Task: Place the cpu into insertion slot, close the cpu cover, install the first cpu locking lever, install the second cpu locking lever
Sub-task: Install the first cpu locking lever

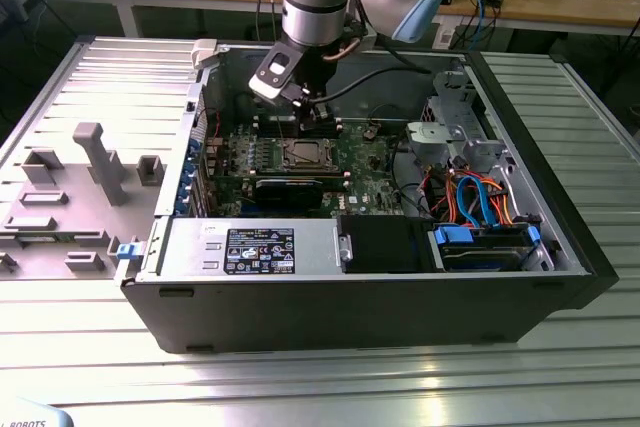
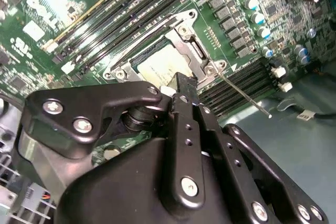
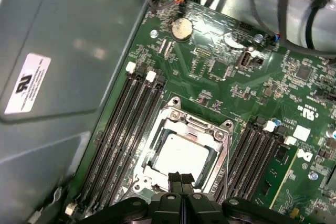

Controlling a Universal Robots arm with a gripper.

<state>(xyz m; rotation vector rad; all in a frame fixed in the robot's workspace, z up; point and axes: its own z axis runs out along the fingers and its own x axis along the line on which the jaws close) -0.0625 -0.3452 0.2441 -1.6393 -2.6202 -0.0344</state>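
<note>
You find the cpu (image 3: pixel 181 157) lying flat in the insertion slot (image 3: pixel 176 109), its silver-grey top visible through the window of the cpu cover (image 3: pixel 195 125), which lies down over it as a silver frame. In the second wrist view, one thin metal locking lever (image 2: pixel 242 97) sticks out from a corner of the slot and slants across the memory slots (image 2: pixel 247 80) beside it, its free end clear of the board. The gripper (image 3: pixel 181 178) hovers just above the edge of the cpu cover, with its two black fingers pressed together and nothing held between them. Long black memory slots run along both sides of the slot on the green motherboard (image 3: pixel 220 66). In the exterior view, the arm reaches down into the open computer case (image 1: pixel 400 297), which lies on its side on the ribbed metal table (image 1: pixel 300 377).
</note>
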